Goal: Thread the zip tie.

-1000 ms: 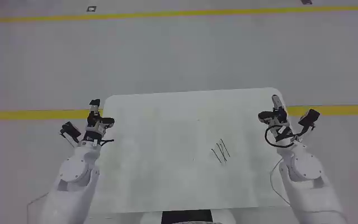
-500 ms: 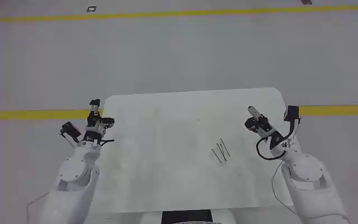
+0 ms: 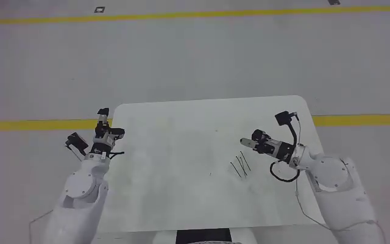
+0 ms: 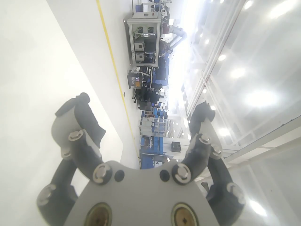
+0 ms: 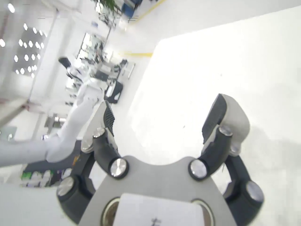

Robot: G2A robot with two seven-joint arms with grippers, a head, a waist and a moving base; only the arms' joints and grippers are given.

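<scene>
Pick-up step, I judge: my right hand (image 3: 245, 141), spread, hovers near the zip ties (image 3: 240, 165); next, lower and pinch one.

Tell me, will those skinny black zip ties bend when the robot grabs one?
Probably floppy: the zip ties look like very thin strips. Being so slim, likely light. Lying flat on the smooth table, one may slide from the right tool.

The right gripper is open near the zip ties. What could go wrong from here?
1. The zip ties lie flat and close together on the table; the open right gripper may pinch several, or none.
2. The left gripper is at the table's opposite edge, so threading probably needs a long reach.
</scene>
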